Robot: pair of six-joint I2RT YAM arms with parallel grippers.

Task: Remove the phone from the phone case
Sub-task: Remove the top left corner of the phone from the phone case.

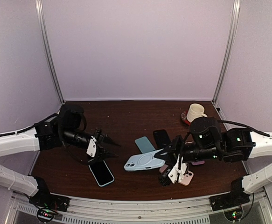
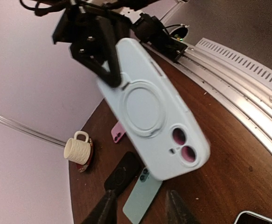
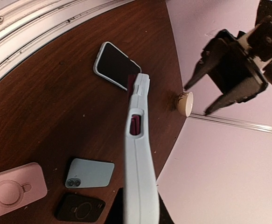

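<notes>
Seen from the top camera, the right gripper (image 1: 170,161) is pinching one end of the light blue phone case (image 1: 142,162), its jaws closed down on it. It is holding the case off the table (image 1: 126,116), with the free end pointing toward 9 o'clock. In the left wrist view the case (image 2: 154,116) is showing its back, with a round ring in the middle and two camera openings at the lower end. The right gripper's dark fingers (image 2: 105,65) are gripping the upper end. In the right wrist view the case (image 3: 138,163) is showing edge-on. Whether a phone is sitting inside it cannot be told.

The left gripper (image 1: 113,149) is hanging at 9 o'clock from the case, apart from it. Its jaws are standing partly open and holding nothing. A phone (image 1: 101,172) with a dark screen is lying flat on the table at 6 o'clock from that gripper.

A teal phone (image 1: 145,143) is lying at 12 o'clock from the held case, and a black case (image 1: 162,137) is lying at 1 o'clock. A pink case (image 1: 188,177) is resting at 4 o'clock from the right gripper. A cream mug (image 1: 195,112) is standing on a red coaster (image 1: 184,117) at 1 o'clock on the table.
</notes>
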